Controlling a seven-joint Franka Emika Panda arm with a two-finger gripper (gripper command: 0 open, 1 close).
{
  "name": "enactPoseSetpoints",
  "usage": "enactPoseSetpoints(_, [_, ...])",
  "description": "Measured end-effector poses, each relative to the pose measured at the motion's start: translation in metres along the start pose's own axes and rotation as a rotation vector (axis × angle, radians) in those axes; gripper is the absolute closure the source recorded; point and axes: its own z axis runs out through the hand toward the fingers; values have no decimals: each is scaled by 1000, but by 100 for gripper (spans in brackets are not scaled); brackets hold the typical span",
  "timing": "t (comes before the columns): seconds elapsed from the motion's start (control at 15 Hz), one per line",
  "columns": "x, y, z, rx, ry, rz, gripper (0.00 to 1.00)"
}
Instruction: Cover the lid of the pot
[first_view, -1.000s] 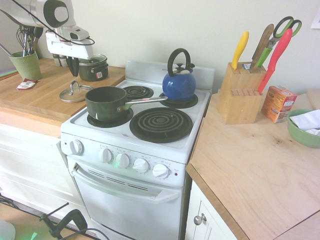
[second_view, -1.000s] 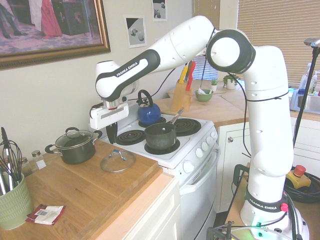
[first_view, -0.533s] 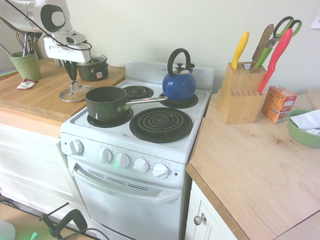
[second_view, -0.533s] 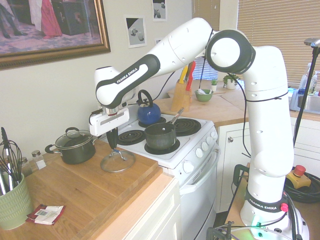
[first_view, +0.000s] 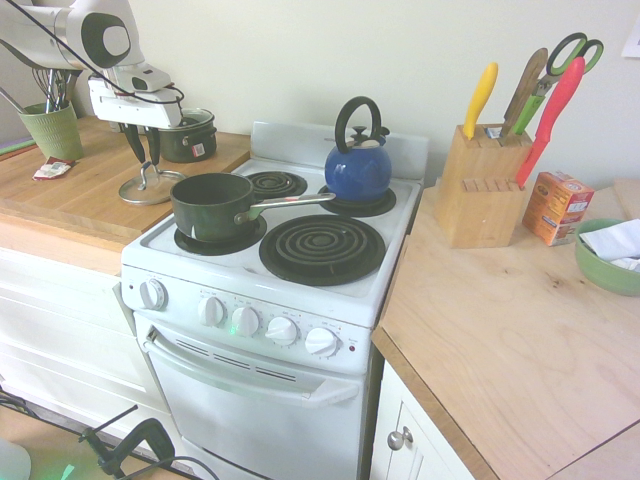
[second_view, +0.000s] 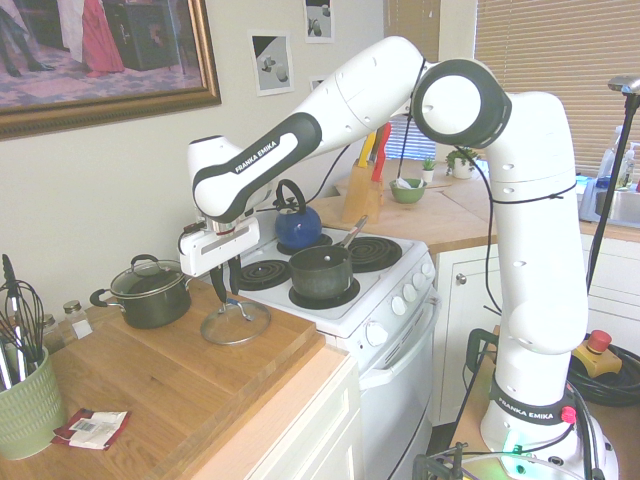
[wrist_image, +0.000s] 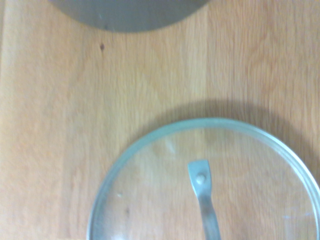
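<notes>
The clear glass lid (first_view: 150, 188) (second_view: 236, 323) lies flat on the wooden counter, just left of the stove. My gripper (first_view: 145, 160) (second_view: 226, 293) hangs right above its metal handle, open, with a finger on each side and nothing held. In the wrist view the lid (wrist_image: 150, 200) fills the lower half, with its handle strip running to the bottom edge. The dark green pot (first_view: 212, 205) (second_view: 320, 272) stands uncovered on the front left burner. Its long silver handle points toward the kettle.
A small black lidded pot (first_view: 188, 135) (second_view: 150, 290) sits behind the lid on the counter. A blue kettle (first_view: 358, 165) is on the back right burner. A green utensil cup (first_view: 52, 128) stands at the far left, and a knife block (first_view: 485, 185) right of the stove.
The gripper came down over the lid's handle, and its fingers went from shut to open. The lid and the pot stayed put.
</notes>
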Motion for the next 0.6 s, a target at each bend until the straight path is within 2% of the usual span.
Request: enactPoseSetpoints(0.6, [4,0,32,-36,-15,-1,0])
